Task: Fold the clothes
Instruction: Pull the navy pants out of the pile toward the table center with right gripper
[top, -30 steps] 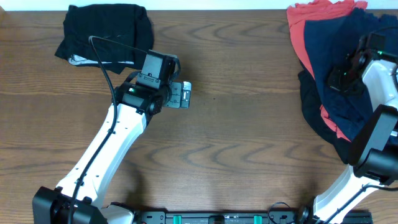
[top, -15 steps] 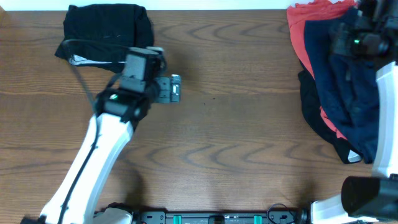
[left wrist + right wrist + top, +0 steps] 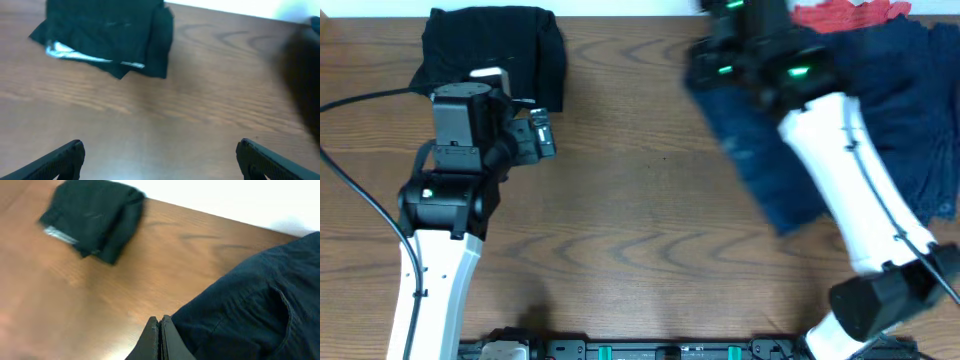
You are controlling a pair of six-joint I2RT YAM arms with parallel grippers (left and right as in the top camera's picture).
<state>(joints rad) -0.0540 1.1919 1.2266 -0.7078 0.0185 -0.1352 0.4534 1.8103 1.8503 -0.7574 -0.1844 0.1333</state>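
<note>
Navy blue trouser-like cloth hangs from the right claw, far to the right of the folded black cloth bundle. The right claw's two fingers are pressed tight together, with an edge of the navy cloth pinched in them. Seen from above, the navy cloth spreads wide and looks blurry. Part of it lies under the white right arm. A bit of coral red cloth peeks out at the back edge, also far to the right of the black bundle. The left claw is above the table, just in front of the black bundle, on the robot's side. Its fingers stand wide apart with nothing between them, only the brown wooden table below. The black bundle sits on the table and shows a pale strip at its near edge.
</note>
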